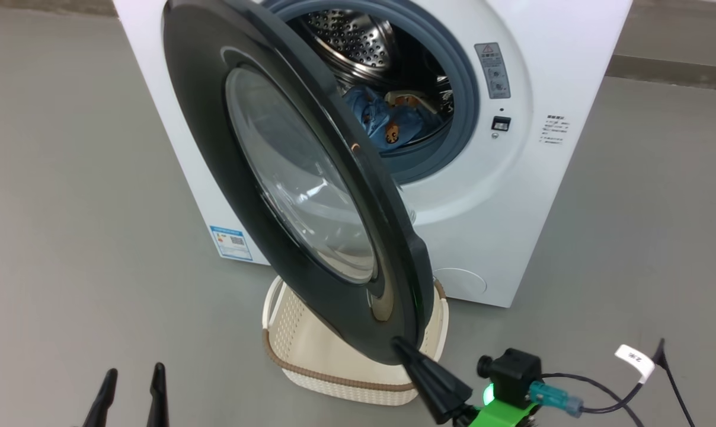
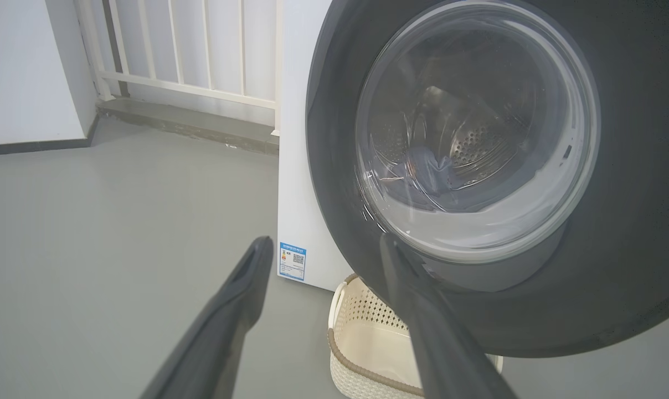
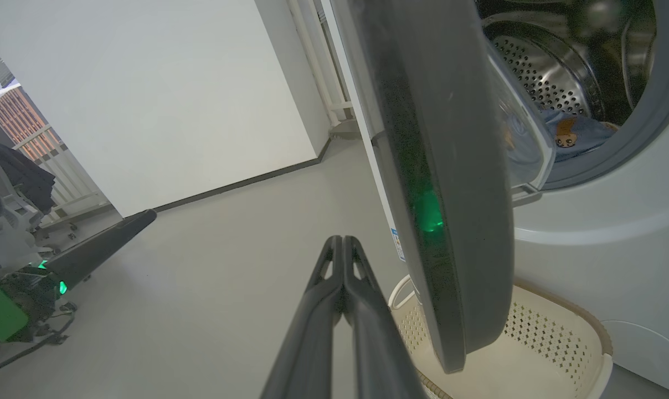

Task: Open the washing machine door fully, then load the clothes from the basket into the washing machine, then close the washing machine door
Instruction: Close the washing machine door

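Observation:
The white washing machine [image 1: 500, 196] has its black-rimmed round door [image 1: 287, 178] swung about halfway out. Down in the steel drum lie the clothes [image 1: 387, 121], light blue with orange prints and a cream piece. The cream perforated basket [image 1: 334, 362] stands on the floor under the door, and its visible inside is bare. My right gripper [image 1: 400, 347] is shut on nothing, its tip at the door's lower rim; I cannot tell if it touches. In the right wrist view the gripper [image 3: 343, 244] points just left of the door [image 3: 451, 194]. My left gripper [image 1: 133, 379] hangs open at the lower left, away from the door [image 2: 617, 221].
Grey floor surrounds the machine. A white railing [image 2: 201, 55] and a wall [image 2: 30, 66] stand behind on the left. A black cable with a white tag [image 1: 633, 359] trails at the lower right. A blue label sticker [image 1: 232, 242] sits low on the machine's front.

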Tool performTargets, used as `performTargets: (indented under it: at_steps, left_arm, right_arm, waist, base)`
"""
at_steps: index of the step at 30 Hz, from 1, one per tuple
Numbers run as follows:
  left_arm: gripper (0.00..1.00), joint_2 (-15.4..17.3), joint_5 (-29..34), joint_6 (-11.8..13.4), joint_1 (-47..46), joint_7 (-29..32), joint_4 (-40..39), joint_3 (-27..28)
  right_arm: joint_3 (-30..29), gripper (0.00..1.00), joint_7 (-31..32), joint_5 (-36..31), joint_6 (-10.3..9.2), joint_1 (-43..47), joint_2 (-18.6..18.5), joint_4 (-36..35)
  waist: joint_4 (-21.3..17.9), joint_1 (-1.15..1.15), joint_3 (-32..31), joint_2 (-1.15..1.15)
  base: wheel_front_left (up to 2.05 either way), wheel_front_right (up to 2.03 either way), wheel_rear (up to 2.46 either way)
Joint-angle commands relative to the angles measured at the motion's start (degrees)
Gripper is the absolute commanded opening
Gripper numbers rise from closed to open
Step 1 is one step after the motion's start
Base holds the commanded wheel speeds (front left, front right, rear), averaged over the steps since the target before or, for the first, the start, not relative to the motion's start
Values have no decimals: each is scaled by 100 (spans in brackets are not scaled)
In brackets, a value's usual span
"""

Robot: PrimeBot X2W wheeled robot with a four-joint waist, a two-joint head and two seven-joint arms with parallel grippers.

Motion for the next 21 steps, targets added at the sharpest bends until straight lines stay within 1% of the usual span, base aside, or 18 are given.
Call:
performTargets:
  at_steps: [1, 11, 17, 21]
  left_arm:
    - [100, 34, 15, -15, -215, -37, -129, 159]
    - [100, -52, -13, -15, -431, -37, -115, 47]
    - [100, -130, -21, -15, -580, -37, -145, -35]
    - [100, -194, -21, -15, -762, -37, -172, -101]
  right_arm:
    - [6, 0, -28, 106, 9, -186, 95, -62]
    - [-474, 0, -28, 25, 9, -546, 116, 279]
    - [-931, 0, -28, -81, 9, -774, 7, 292]
    - [-1363, 0, -28, -122, 9, -1043, -82, 321]
  waist:
    - [34, 0, 26, 0]
    - [192, 0, 329, 0]
    - [227, 0, 576, 0]
    - [225, 0, 839, 0]
  base:
    - [0, 0, 0]
    - [0, 0, 0]
    - [0, 0, 0]
    - [0, 0, 0]
